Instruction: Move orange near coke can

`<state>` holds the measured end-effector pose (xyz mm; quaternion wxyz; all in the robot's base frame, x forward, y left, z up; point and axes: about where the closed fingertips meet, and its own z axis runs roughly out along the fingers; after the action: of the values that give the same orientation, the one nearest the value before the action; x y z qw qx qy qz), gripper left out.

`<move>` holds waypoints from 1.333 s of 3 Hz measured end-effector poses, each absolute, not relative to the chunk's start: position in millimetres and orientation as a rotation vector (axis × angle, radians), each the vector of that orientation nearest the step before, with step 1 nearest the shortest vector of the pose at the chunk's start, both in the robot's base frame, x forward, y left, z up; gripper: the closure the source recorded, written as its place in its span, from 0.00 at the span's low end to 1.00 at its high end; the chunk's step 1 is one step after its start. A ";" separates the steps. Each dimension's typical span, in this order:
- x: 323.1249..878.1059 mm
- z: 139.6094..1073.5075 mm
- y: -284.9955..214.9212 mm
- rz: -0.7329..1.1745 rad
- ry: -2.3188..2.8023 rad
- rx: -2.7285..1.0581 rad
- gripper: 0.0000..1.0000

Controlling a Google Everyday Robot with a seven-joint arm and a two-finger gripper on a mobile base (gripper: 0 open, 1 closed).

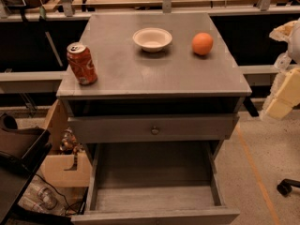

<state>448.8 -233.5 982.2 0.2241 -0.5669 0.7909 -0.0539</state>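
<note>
So, orange (202, 43): one, at the counter's (154, 78) 2 o'clock, near the edge.
coke can (82, 63): one, upright at 9 o'clock, well apart.
bowl (152, 39): one, at 12 o'clock, between them.
gripper (281, 95): one, off the counter at 3 o'clock; open.
risk: nudged, the round fruit could roll off; a low carry could clip the bowl or topple the can.

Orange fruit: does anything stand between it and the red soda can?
Yes: the shallow white bowl sits between the round orange and the red can, slightly behind the direct line. The pale gripper hangs right of the grey cabinet.
</note>
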 end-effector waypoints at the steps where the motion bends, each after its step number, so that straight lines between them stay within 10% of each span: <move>1: 458.2 978.8 -242.1 -0.148 2.127 -1.487 0.00; 4: 492.9 972.8 -252.0 -0.010 2.003 -0.980 0.00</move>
<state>492.9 -252.0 972.8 0.4402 -0.3945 0.8066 -0.0038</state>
